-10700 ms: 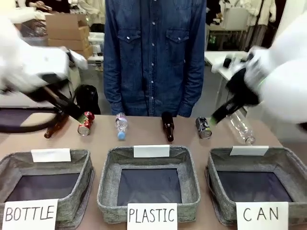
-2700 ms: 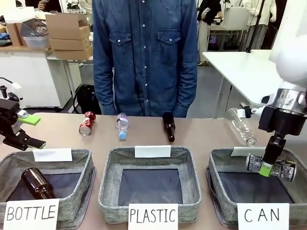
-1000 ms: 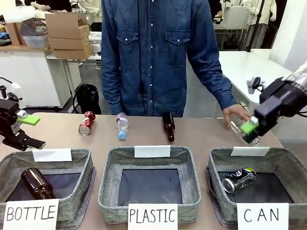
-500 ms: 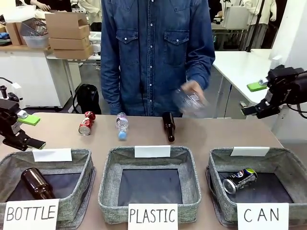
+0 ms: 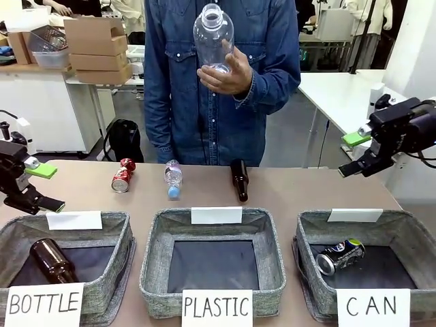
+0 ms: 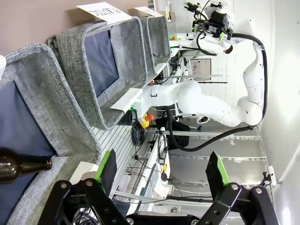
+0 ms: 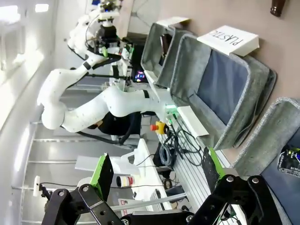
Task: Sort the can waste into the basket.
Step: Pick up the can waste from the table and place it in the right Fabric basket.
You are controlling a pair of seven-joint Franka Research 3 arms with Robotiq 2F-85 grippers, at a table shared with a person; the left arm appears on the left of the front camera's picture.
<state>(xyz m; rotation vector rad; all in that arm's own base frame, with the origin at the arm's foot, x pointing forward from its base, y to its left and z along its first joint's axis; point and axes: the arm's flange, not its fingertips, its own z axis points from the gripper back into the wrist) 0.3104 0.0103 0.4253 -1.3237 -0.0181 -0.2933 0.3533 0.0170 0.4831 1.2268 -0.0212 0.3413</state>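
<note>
Near edge of table (image 5: 306,191): three grey baskets in a row.
- Right: CAN basket (image 5: 310,269). The dark can (image 5: 339,255) lies on its side on the dark floor, close to the left wall.
- Middle: PLASTIC basket (image 5: 153,266).
- Left: BOTTLE basket (image 5: 119,262), with a brown bottle (image 5: 51,261) lying inside.

Left end effector (image 5: 46,187): at the far-left edge of the table, just beyond the BOTTLE basket's far left corner. Released, with the green pads well apart and nothing between them. The left wrist view shows the same wide gap.

Right end effector (image 5: 351,155): raised over the far right of the table, beyond the CAN basket. Released, jaws apart and gripping nothing. The dark can lies below it and nearer, well apart from the fingers. In the right wrist view a sliver of that can shows at the right edge, inside the basket.

Far row on the table, left to right:
- Red can (image 5: 122,175), dented and lying on its side. It is right of the left end effector and farther back, well apart from it.
- Small clear bottle (image 5: 172,180), lying with its blue cap toward the baskets.
- Second brown bottle (image 5: 238,179), lying with its neck toward the baskets.

Beyond the far edge: a person in a denim shirt. One hand (image 5: 228,73) is raised at chest height, holding a large clear bottle (image 5: 213,34) neck up.
</note>
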